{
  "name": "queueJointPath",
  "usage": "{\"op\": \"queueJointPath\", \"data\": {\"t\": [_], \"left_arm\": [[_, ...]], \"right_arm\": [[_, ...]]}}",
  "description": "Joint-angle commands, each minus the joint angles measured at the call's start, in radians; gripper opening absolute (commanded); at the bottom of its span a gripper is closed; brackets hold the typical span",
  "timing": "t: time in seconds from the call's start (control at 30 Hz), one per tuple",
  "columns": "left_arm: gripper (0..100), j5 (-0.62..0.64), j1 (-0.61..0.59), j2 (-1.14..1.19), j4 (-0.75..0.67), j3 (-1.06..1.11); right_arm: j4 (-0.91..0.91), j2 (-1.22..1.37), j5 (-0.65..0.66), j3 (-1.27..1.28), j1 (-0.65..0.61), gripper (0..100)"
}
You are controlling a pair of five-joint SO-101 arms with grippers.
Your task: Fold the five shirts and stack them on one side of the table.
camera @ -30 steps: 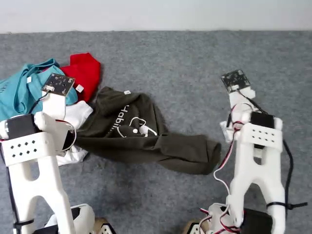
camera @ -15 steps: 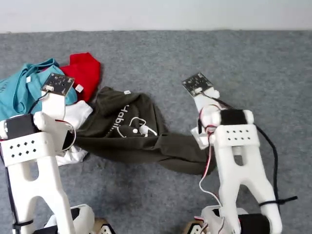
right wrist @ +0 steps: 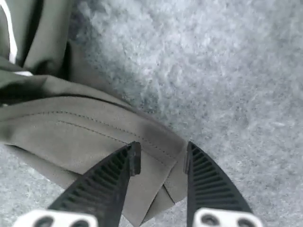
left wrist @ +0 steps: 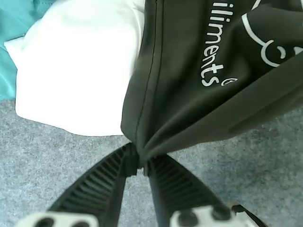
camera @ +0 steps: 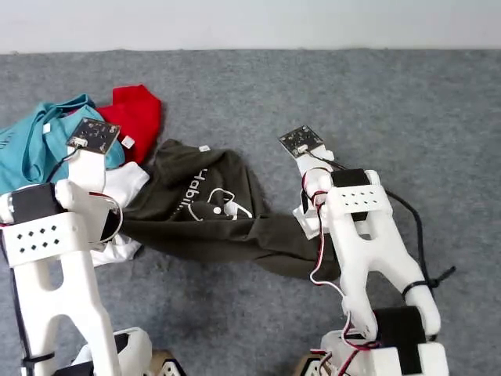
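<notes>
While the left gripper (left wrist: 137, 164) pinches the dark shirt (camera: 196, 196) near the left edge of the table (camera: 438, 110), the right gripper (right wrist: 160, 158) straddles its far hem, jaws apart, likely to stretch it flat.

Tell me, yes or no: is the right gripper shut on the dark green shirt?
No; the right gripper has its fingers apart over the hem of the dark green shirt.

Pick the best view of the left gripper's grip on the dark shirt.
Left wrist view: the left gripper pinches an edge of the dark shirt. High view: the arm covers that. Right wrist view: its far hem.
</notes>
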Motion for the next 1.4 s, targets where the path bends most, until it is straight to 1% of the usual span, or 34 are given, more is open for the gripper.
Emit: {"op": "queueJointPath", "data": {"t": [0.0,0.17,0.33,0.47,0.53,0.63,0.67,0.73,0.8,1.03,1.13,1.37], "left_arm": [[1,-0.011,-0.003,-0.025,-0.012,-0.002],[1,-0.011,-0.003,-0.025,-0.011,-0.002],[1,-0.011,-0.003,-0.025,-0.011,-0.002],[1,-0.011,-0.003,-0.025,-0.011,-0.002],[1,-0.011,-0.003,-0.025,-0.011,-0.002],[1,-0.011,-0.003,-0.025,-0.011,-0.002],[1,-0.011,-0.003,-0.025,-0.009,-0.002],[1,-0.011,-0.003,-0.025,-0.009,-0.002],[1,-0.011,-0.003,-0.025,-0.008,-0.002],[1,-0.011,-0.003,-0.025,-0.008,-0.002],[1,-0.011,-0.003,-0.025,-0.008,-0.002],[1,-0.011,-0.003,-0.031,-0.008,-0.005]], "right_arm": [[-0.012,0.007,-0.009,-0.025,0.004,16.2],[-0.054,0.051,-0.003,-0.02,0.036,16.2],[-0.119,0.105,-0.003,-0.025,0.038,16.2],[-0.128,0.11,-0.003,-0.025,0.038,15.9],[-0.127,0.111,-0.003,-0.025,0.038,12.8],[-0.131,0.111,-0.009,-0.025,0.038,1.8],[-0.131,0.111,-0.009,-0.025,0.038,0.2],[-0.125,0.111,-0.009,-0.025,0.038,2.5],[-0.124,0.116,-0.009,-0.023,0.042,0.8],[-0.122,0.084,-0.006,-0.025,0.038,0.9],[-0.085,0.015,-0.006,-0.041,0.044,0.9],[0.139,-0.249,-0.005,-0.218,0.045,0.9]]}}
